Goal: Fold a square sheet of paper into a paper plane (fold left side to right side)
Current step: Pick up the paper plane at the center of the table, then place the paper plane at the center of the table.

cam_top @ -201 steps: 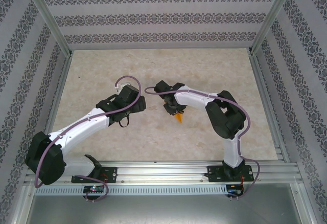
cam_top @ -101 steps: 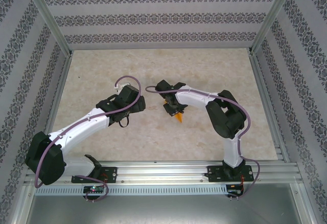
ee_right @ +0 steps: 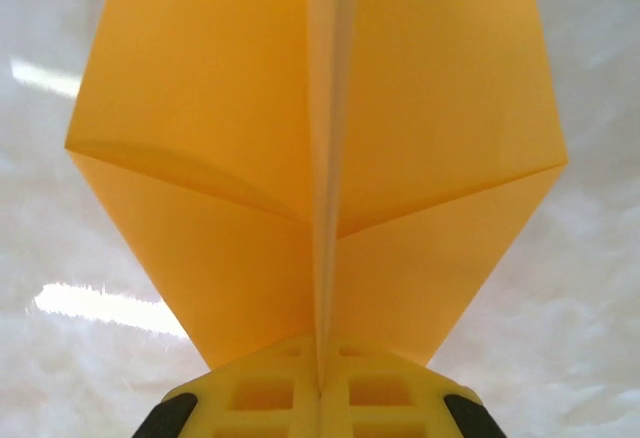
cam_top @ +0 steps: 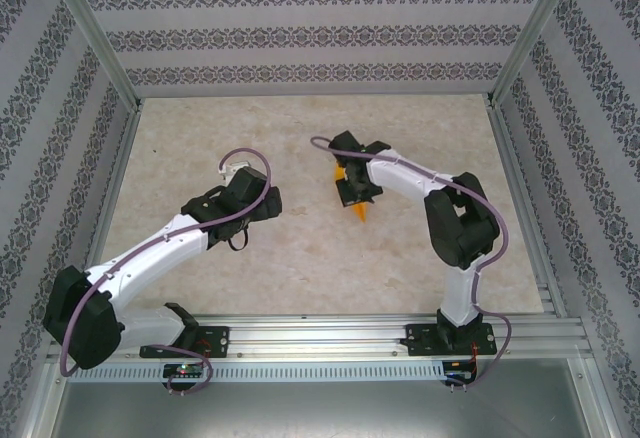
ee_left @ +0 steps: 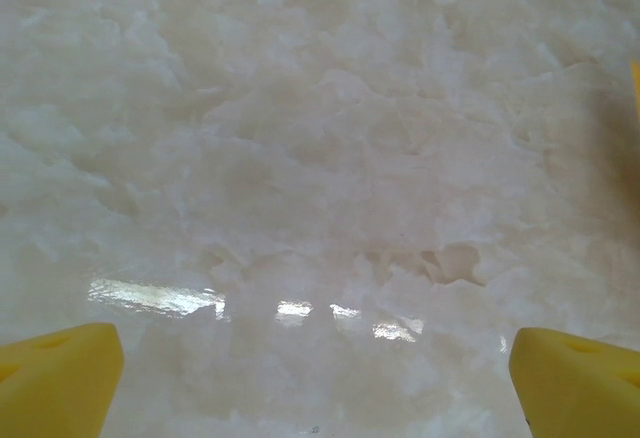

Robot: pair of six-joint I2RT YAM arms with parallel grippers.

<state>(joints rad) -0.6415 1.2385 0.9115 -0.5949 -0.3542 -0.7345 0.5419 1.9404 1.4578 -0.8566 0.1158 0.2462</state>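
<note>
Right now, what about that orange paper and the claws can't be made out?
- Top view: the right gripper covers most of the paper plane; its folds are too small to read.
- Right wrist view: the top edge cuts off the plane's far end; shut fingers hide its near end.
- Left wrist view: the open left gripper has its fingers cut by the bottom edge.

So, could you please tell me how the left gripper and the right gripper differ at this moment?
The left gripper is wide open; the right gripper is shut. The left gripper holds nothing over the table; the right gripper pinches the folded orange paper plane along its centre crease. Both have yellow pads.
</note>
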